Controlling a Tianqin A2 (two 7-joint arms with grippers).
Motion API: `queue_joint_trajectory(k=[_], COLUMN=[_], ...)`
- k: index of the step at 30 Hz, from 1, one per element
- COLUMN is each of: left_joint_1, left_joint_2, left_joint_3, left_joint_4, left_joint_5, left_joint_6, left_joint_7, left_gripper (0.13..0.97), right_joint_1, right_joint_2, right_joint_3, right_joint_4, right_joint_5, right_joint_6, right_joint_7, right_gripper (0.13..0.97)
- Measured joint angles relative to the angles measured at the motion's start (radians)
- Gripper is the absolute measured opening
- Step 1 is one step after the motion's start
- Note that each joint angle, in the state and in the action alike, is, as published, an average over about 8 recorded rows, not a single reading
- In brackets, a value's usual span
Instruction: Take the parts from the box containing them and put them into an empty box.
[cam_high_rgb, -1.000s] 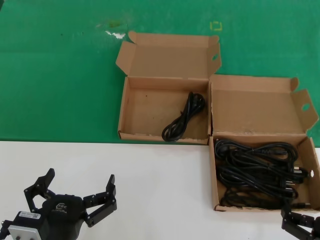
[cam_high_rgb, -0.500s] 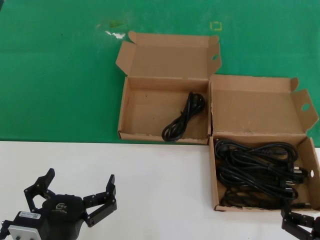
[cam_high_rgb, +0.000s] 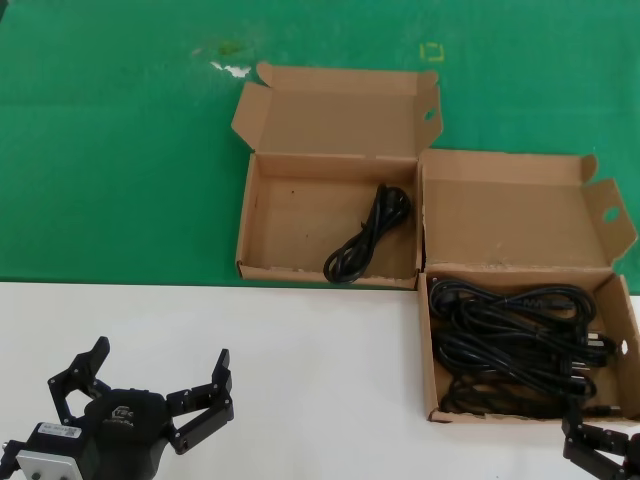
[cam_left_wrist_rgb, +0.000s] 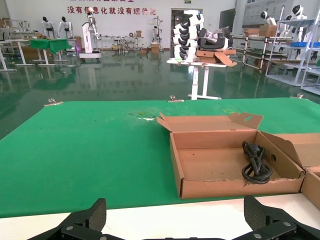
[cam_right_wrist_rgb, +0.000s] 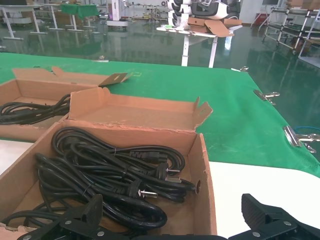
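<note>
Your source box (cam_high_rgb: 628, 330) sits at the right of the head view, on the white surface (cam_high_rgb: 320, 350), lid hinged up behind it. It holds a heap of thin black power cords (cam_high_rgb: 515, 345) with moulded plugs, looped over one another and covering most of the floor. From the right wrist view the same cords (cam_right_wrist_rgb: 100, 172) lie loose, with plug prongs showing near the middle of the pile.

Your receiving box (cam_high_rgb: 300, 215) stands farther back and to the left, on the green mat (cam_high_rgb: 120, 150), its right wall just beside the source box's raised lid. One coiled cord (cam_high_rgb: 368, 237) already lies in its right half; the left half of the floor is bare cardboard. The left wrist view shows whitish chips along its front rim (cam_left_wrist_rgb: 240, 181).

Your left gripper (cam_high_rgb: 140, 385) hovers low over the white surface at the near left, well apart from both boxes, fingers spread wide and holding nothing. Open white surface lies between it and the boxes.

Your right gripper (cam_high_rgb: 600, 450) sits at the near right corner, just beside the source box's front rim. In the right wrist view its fingers (cam_right_wrist_rgb: 75, 220) stand wide apart and empty, at the front edge of the cord pile.
</note>
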Motion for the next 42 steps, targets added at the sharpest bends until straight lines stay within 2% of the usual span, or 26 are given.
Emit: queue_joint_trajectory(k=[42], left_joint_1=[0.0], left_joint_2=[0.0], left_joint_3=[0.0], left_joint_4=[0.0], left_joint_5=[0.0], left_joint_6=[0.0], left_joint_7=[0.0], left_gripper=[0.966], right_joint_1=[0.0], right_joint_2=[0.0], right_joint_3=[0.0], right_joint_4=[0.0], right_joint_5=[0.0], right_joint_6=[0.0], right_joint_7=[0.0], right_gripper=[0.966])
